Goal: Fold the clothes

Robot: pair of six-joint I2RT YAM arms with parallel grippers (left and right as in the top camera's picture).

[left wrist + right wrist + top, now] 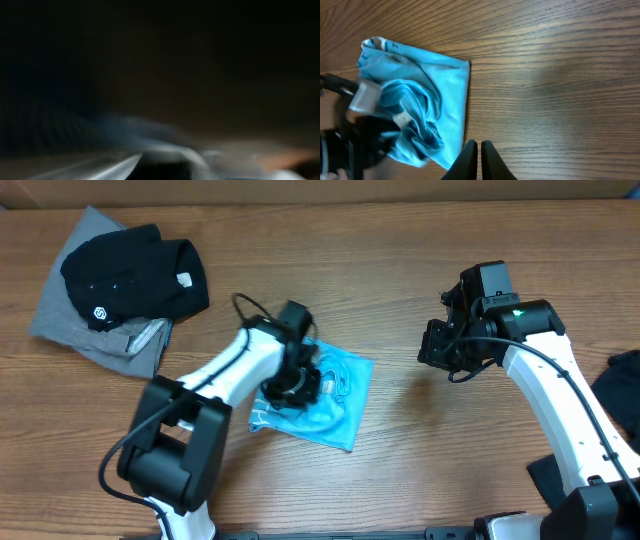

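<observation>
Brown wood-grain table (400,290), a tan strip (300,188) beyond its far edge.

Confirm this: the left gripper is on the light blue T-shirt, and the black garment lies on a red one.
The black garment lies on a grey garment, not a red one; the overhead view shows it. The left gripper is on the light blue T-shirt.
</observation>
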